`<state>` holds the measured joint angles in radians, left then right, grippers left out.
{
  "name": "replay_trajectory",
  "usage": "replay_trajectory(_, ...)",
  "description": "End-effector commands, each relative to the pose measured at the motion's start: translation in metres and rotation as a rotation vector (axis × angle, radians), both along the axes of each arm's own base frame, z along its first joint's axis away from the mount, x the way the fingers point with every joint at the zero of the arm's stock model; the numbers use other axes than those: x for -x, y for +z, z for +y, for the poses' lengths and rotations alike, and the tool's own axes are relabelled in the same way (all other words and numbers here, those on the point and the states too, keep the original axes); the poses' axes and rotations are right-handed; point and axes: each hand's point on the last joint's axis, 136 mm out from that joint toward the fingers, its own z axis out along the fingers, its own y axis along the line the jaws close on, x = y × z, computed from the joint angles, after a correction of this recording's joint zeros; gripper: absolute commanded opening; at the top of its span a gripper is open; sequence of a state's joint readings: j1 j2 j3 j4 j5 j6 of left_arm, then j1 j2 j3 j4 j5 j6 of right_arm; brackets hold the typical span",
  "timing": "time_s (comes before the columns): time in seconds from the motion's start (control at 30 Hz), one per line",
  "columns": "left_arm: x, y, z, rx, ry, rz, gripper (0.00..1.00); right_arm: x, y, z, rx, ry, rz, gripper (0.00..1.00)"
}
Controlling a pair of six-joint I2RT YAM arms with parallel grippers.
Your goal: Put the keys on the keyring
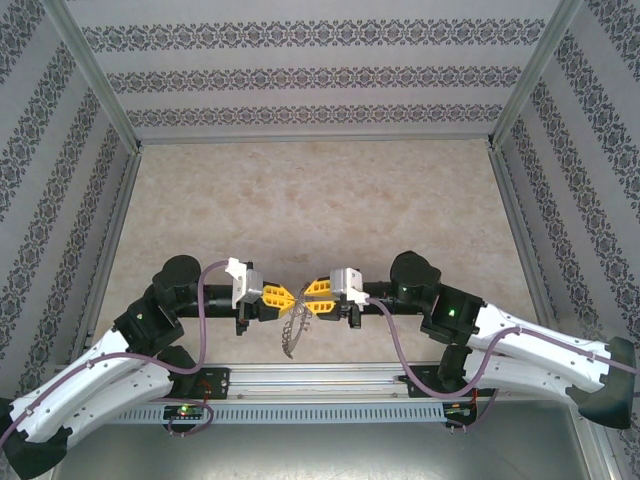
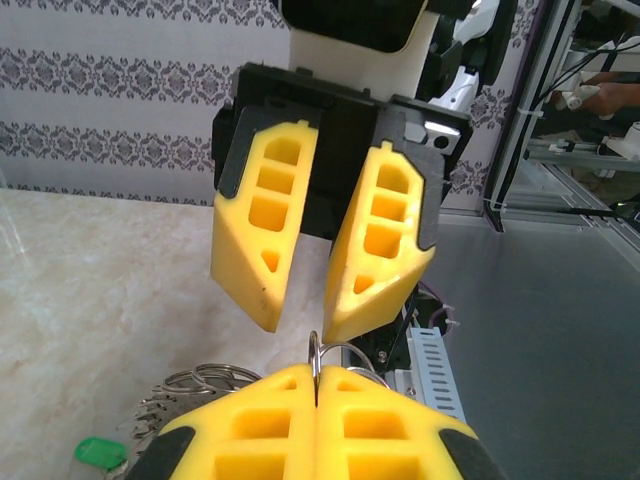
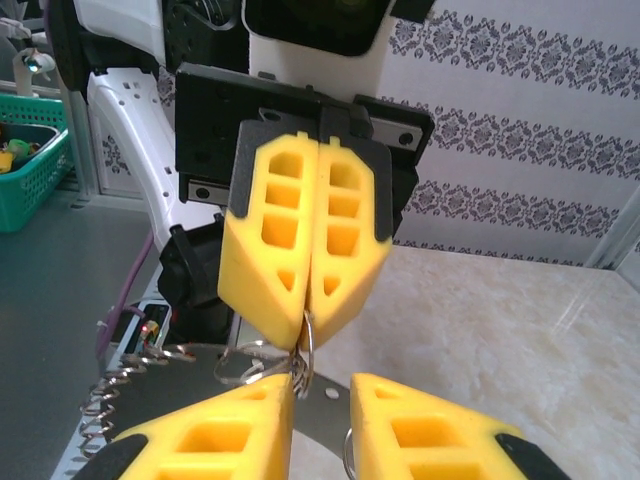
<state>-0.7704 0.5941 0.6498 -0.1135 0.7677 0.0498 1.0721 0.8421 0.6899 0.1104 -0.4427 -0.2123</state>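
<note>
Bright yellow fingers on the left gripper [image 3: 305, 330], black mounts behind, and the same yellow-on-black on the right gripper [image 2: 302, 322] facing it. Between them the keyring [image 1: 294, 332] shows steel-grey with silvery loops. Near the left gripper's fingers, a key [image 2: 100, 452] with a vivid green head. The table [image 1: 320, 200] is cream and marble-veined, the walls [image 1: 320, 70] white with dark damask bands.

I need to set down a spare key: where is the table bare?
Crowded at the near middle: the left gripper and right gripper meet at the keyring. Beyond them the table is bare up to the far wall, and sideways to the left wall and right wall.
</note>
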Motion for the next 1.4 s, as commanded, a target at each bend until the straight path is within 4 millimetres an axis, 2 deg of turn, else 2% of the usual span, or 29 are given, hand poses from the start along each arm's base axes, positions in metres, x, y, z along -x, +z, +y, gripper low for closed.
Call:
replay_trajectory(0.0, 0.007, 0.024, 0.000, 0.086, -0.037, -0.068, 0.00, -0.002, 0.000, -0.002, -0.021, -0.002, 0.022, 0.22)
replay_trajectory(0.13, 0.007, 0.025, 0.000, 0.096, -0.038, -0.071, 0.00, 0.001, -0.002, 0.002, -0.022, 0.022, 0.034, 0.22)
replay_trajectory(0.43, 0.007, 0.023, 0.000, 0.085, -0.035, -0.071, 0.00, 0.009, 0.009, 0.002, -0.066, 0.075, 0.038, 0.21)
replay_trajectory(0.83, 0.008, 0.023, -0.001, 0.089, -0.045, -0.070, 0.00, 0.002, 0.004, 0.012, -0.050, 0.061, 0.060, 0.19)
replay_trajectory(0.87, 0.007, 0.022, -0.001, 0.087, -0.043, -0.069, 0.00, 0.001, 0.005, 0.012, -0.050, 0.059, 0.060, 0.18)
replay_trajectory(1.0, 0.006, 0.020, -0.001, 0.079, -0.039, -0.066, 0.00, 0.000, 0.004, 0.012, -0.047, 0.050, 0.050, 0.00)
replay_trajectory(1.17, 0.000, 0.012, -0.001, 0.026, -0.003, -0.052, 0.00, -0.006, 0.005, 0.007, -0.024, 0.008, 0.024, 0.00)
replay_trajectory(1.2, -0.003, 0.010, 0.001, 0.007, 0.016, -0.052, 0.04, -0.009, 0.003, 0.006, 0.001, -0.014, 0.014, 0.00)
replay_trajectory(1.3, -0.011, 0.005, 0.008, -0.055, 0.085, -0.069, 0.27, -0.021, -0.008, -0.001, 0.141, -0.084, -0.025, 0.00)
replay_trajectory(1.37, -0.015, 0.002, 0.014, -0.101, 0.124, -0.082, 0.34, -0.027, -0.016, -0.007, 0.237, -0.117, -0.049, 0.00)
